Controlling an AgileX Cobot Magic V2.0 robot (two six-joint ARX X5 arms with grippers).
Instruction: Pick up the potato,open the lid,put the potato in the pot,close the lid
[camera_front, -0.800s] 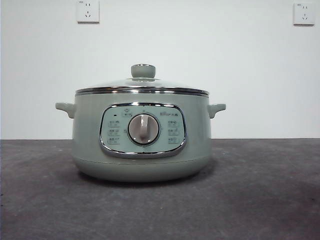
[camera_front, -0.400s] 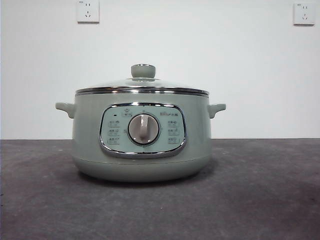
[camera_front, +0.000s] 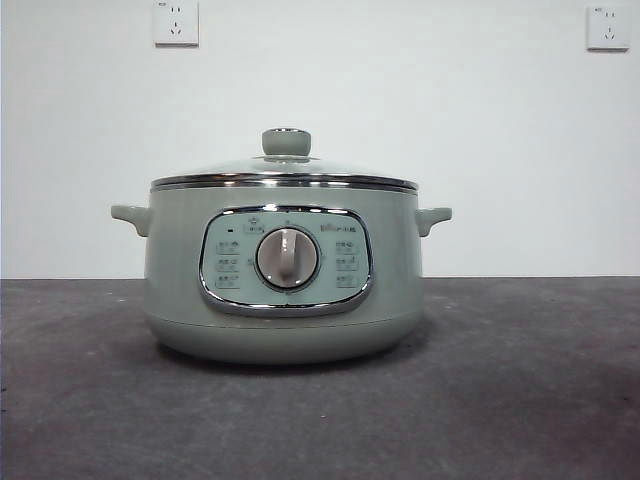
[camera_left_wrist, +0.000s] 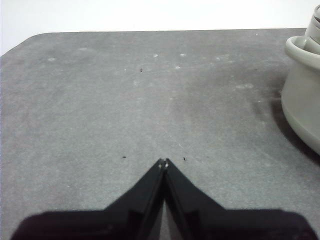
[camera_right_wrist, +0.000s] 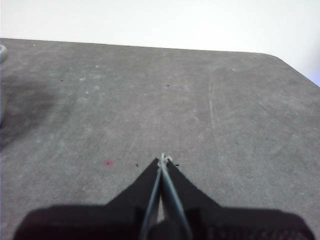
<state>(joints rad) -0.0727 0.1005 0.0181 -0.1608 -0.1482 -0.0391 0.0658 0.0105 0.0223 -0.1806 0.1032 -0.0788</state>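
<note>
The pale sage-green pot (camera_front: 283, 275) stands at the middle of the table in the front view, with its control panel and dial facing the camera. The glass lid (camera_front: 285, 172) rests closed on the pot, its green knob (camera_front: 286, 141) on top. The potato is out of view in every frame. My left gripper (camera_left_wrist: 164, 162) is shut with nothing in it, over bare table, with the pot's side (camera_left_wrist: 302, 100) off at the frame's edge. My right gripper (camera_right_wrist: 162, 159) is also shut and holds nothing, over bare table.
The grey table (camera_front: 520, 390) spreads around the pot. Two wall sockets (camera_front: 176, 22) sit high on the white wall behind. The table's far edge and rounded corners show in both wrist views.
</note>
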